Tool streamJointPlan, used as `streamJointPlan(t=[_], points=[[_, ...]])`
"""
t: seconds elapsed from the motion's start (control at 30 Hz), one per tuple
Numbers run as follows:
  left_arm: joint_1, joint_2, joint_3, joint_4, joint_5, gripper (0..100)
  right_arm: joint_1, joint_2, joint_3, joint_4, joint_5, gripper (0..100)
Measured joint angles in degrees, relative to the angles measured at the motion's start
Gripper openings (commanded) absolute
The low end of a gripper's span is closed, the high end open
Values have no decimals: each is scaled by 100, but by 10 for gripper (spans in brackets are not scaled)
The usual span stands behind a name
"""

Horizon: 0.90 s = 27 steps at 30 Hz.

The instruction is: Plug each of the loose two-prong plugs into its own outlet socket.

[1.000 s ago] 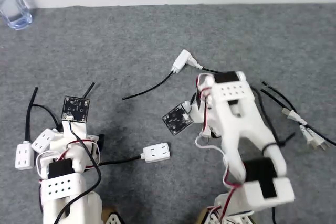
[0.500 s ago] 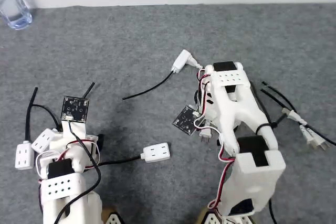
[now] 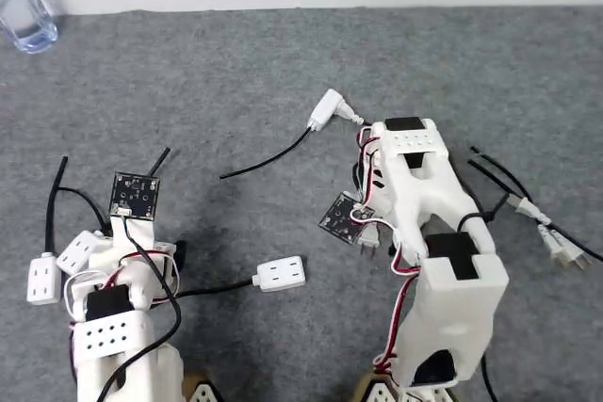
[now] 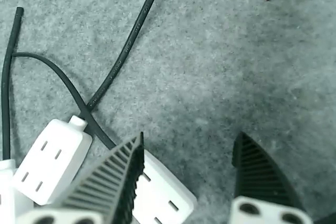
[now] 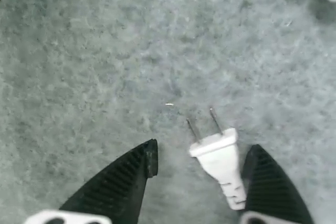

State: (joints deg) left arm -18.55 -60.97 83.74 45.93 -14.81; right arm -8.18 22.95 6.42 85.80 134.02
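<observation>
My right gripper [image 5: 203, 153] is open and low over the grey carpet. A white two-prong plug [image 5: 219, 157] lies between its fingers, closer to one of them, prongs pointing away from the wrist. From above, this plug [image 3: 369, 240] shows just under the right arm's wrist. My left gripper [image 4: 190, 140] is open over two white outlet sockets [image 4: 51, 160], [image 4: 160, 198] and black cords. Another outlet socket [image 3: 281, 273] lies between the arms. A second white plug [image 3: 326, 109] on a black cord lies beyond the right arm.
Two more plugs [image 3: 528, 208], [image 3: 563, 251] on black cords lie at the right. A further outlet socket [image 3: 43, 278] sits at the far left edge beside the left arm. A clear bottle [image 3: 24, 7] stands at the back left corner.
The right arm has moved forward, away from the near edge and folded lower, bringing its gripper down around the plug. The left arm has not moved.
</observation>
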Motion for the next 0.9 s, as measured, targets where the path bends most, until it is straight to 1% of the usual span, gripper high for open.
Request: streamJointPlan(t=[0.07, 0.1, 0.2, 0.3, 0.5, 0.6, 0.73, 0.9], points=[[0, 0, 0, 0, 0, 254, 0, 18, -44, -97, 26, 26], [0, 0, 0, 0, 0, 254, 0, 53, -44, -141, 26, 2], [0, 0, 0, 0, 0, 254, -9, 114, -53, -211, 26, 33], [0, 0, 0, 0, 0, 254, 0, 158, -70, -229, 26, 9], [0, 0, 0, 0, 0, 254, -9, 158, -70, -229, -53, 9], [0, 0, 0, 0, 0, 254, -9, 167, -185, -158, -633, 9], [0, 0, 0, 0, 0, 254, -105, 149, -299, -62, -1679, 9], [0, 0, 0, 0, 0, 254, -360, 18, -299, -62, -3270, 9]])
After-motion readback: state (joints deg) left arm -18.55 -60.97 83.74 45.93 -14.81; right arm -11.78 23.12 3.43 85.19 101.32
